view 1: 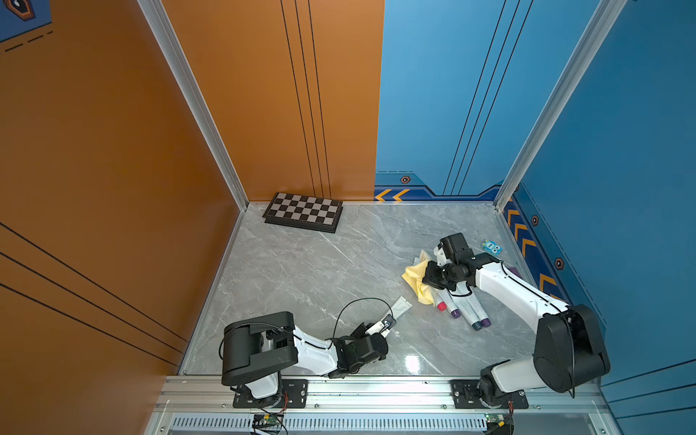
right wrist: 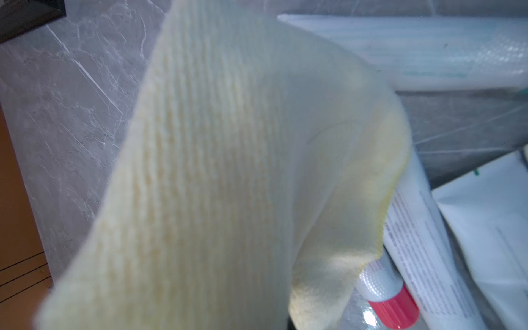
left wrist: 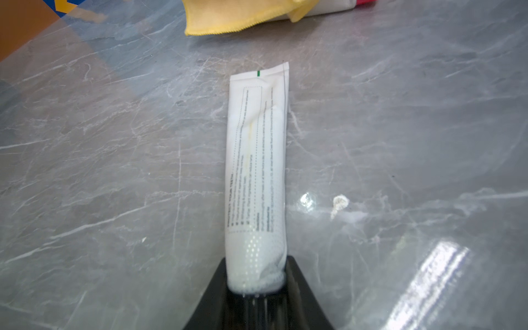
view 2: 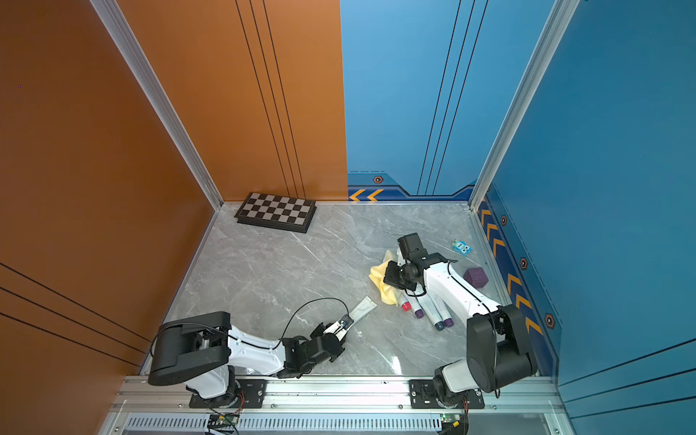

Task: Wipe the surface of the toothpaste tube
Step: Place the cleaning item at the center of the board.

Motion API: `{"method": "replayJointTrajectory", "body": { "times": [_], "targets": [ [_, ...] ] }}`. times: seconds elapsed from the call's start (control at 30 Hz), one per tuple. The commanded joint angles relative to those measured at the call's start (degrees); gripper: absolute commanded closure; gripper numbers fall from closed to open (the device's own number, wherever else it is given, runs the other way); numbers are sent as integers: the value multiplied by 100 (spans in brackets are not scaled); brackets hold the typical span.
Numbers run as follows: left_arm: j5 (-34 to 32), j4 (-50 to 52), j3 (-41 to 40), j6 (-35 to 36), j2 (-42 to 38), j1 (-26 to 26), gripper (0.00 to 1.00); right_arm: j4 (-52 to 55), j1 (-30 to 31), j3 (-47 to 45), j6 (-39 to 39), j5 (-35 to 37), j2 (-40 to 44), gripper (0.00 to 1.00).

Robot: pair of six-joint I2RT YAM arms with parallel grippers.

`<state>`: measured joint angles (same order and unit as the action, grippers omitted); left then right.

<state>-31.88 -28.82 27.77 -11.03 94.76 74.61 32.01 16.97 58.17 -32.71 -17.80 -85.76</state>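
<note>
A white toothpaste tube (left wrist: 257,160) with small printed text points straight out from my left gripper (left wrist: 256,285), which is shut on its cap end. In both top views this tube (view 1: 400,306) lies low over the grey marble table, near the front middle, with the left gripper (view 1: 389,323) in front of it. My right gripper (view 1: 426,279) is further back and to the right, shut on a yellow cloth (view 1: 414,280). The cloth (right wrist: 228,157) fills the right wrist view and hides the jaws. Cloth and held tube are apart.
Several more tubes (view 1: 463,305) with red, purple and blue caps lie under the right arm. A chessboard (view 1: 303,212) sits at the back left, a blue toy (view 1: 492,247) and a purple cube (view 2: 475,277) near the right wall. A small white speck (left wrist: 339,203) lies beside the held tube.
</note>
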Motion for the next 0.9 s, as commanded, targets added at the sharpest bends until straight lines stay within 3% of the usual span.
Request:
{"method": "replayJointTrajectory", "body": {
  "times": [0.0,0.13,0.17,0.2,0.23,0.27,0.3,0.37,0.47,0.53,0.67,0.77,0.87],
  "targets": [
    [3,798,-76,206,315,-17,82,280,-72,221,255,45,-485,100],
    [180,790,-16,224,376,-161,81,218,-171,366,309,199,-927,100],
    [231,790,5,207,385,-193,79,204,-197,384,316,180,-986,92],
    [354,798,31,160,394,-264,70,174,-212,386,336,49,-1044,77],
    [502,805,53,117,386,-360,57,145,-226,387,336,-70,-1044,50],
    [645,806,60,66,331,-425,43,131,-213,379,348,-134,-1002,13],
    [847,824,48,27,197,-506,28,149,-212,385,365,-144,-912,0],
    [1098,1017,32,-36,-221,-613,1,362,-205,501,407,-82,-674,0],
    [1117,1779,179,-81,-1194,-755,1,463,-205,623,415,256,-24,0],
    [864,2507,426,-125,-2051,-862,1,495,-175,687,328,1076,515,0],
    [-291,3773,796,-45,-4070,-1185,1,-260,-46,146,228,2363,1579,0],
    [-1732,3808,403,756,-6135,-1356,1,-823,89,-389,959,3394,2260,0],
    [-2060,2621,-780,2336,-8457,-1659,2,-1402,-89,-1090,1270,3713,2693,0]
  ]
}}
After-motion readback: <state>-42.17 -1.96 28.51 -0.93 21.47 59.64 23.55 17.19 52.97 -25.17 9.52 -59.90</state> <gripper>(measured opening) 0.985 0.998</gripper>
